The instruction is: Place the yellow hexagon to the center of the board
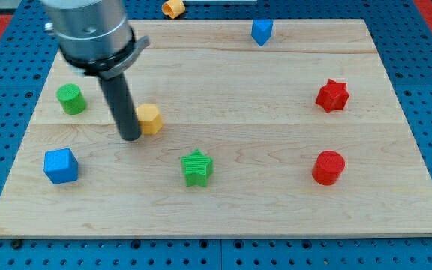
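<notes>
Yellow hexagon (149, 118) left of board (276, 187) centre; my tip (130, 137) touching hexagon's left side; no jaws, nothing held.

My tip (130, 137) touching the yellow hexagon (150, 118) on its left, green star (196, 166) below-right, green cylinder (70, 98) and blue cube (60, 166) to the view's left

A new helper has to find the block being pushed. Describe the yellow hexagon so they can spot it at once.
On the wooden board, look in the left half, about midway between top and bottom. There the dark rod comes down, and my tip sits just left of the yellow hexagon. It is the only yellow block on the board; its neighbours are a green cylinder, a blue cube and a green star.
</notes>
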`<control>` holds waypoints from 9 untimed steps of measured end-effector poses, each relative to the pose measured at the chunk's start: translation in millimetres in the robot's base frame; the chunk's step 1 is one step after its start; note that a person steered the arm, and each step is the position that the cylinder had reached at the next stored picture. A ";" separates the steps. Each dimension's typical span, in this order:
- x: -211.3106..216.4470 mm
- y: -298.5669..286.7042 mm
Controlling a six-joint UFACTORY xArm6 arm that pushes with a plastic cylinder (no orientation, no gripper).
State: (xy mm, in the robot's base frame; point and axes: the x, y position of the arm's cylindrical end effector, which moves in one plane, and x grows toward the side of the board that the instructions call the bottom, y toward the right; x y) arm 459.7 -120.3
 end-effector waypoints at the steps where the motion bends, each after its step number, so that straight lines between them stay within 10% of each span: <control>1: -20.8 29.7; 7: -63.6 77.0; 9: 2.9 -2.0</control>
